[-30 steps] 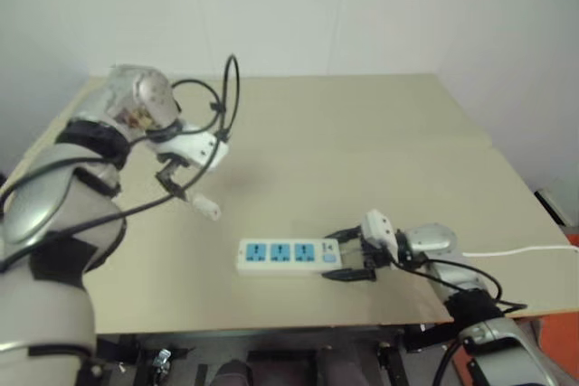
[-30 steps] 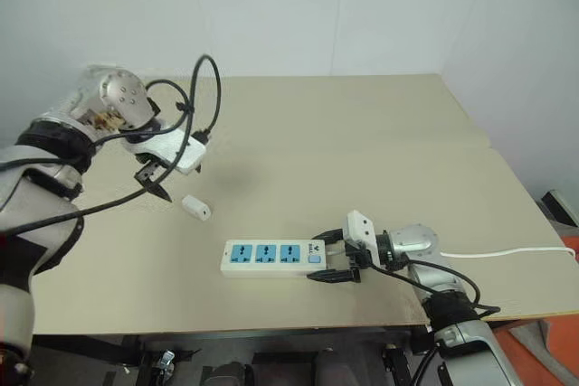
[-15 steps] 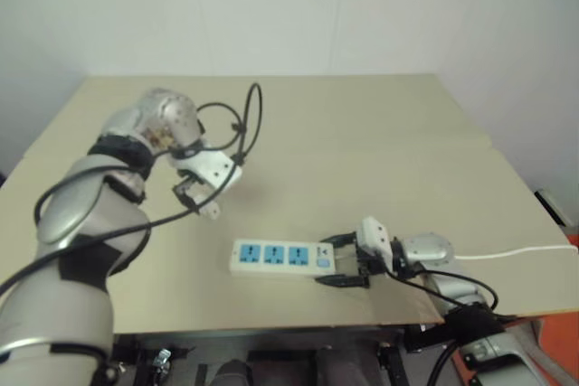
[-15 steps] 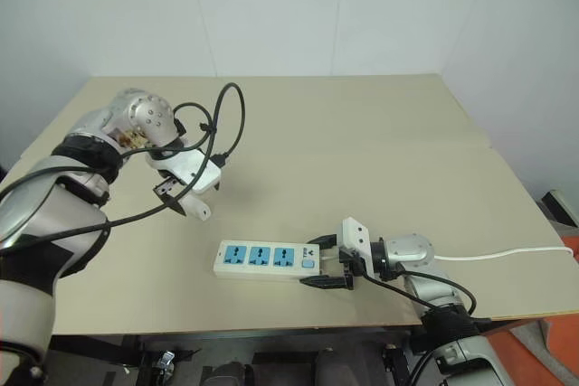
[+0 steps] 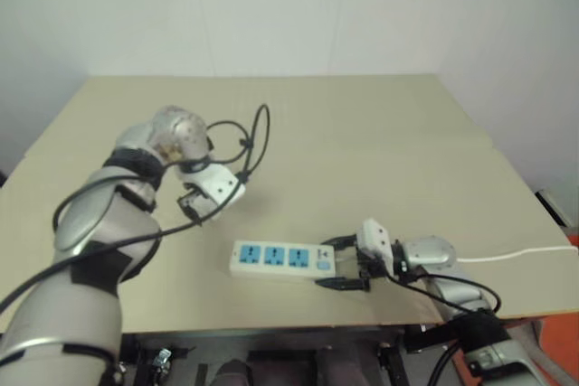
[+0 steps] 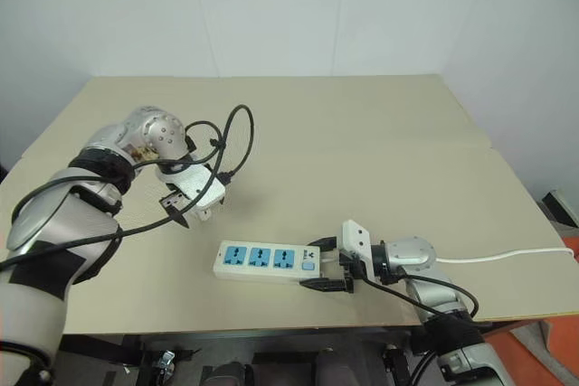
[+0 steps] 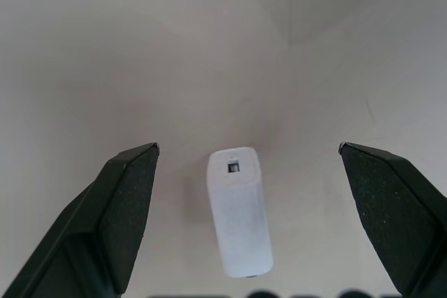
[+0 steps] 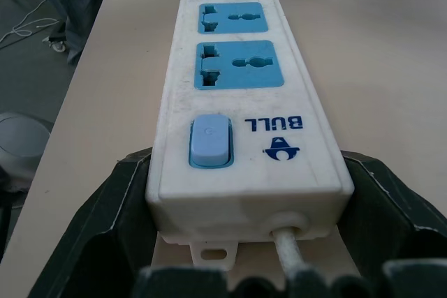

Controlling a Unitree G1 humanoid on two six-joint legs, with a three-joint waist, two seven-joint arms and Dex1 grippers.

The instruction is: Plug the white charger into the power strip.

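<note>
Our left claw (image 7: pixel 248 155) hangs wide open over the charger (image 7: pixel 239 209), which lies flat on the table (image 5: pixel 362 133), at about ten o'clock from the strip (image 5: pixel 282 259). If we close crooked, the little charger may slide or tip away. Our right claw (image 8: pixel 248 193) hugs the strip's cord end. Our left wrist view shows the charger sits between the fingers; our head views hide that.

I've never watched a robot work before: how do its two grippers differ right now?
The left gripper points down with fingers wide apart, the white charger lying untouched between them. The right gripper lies nearly level, clamping the switch end of the power strip. Both have two black fingers.
</note>
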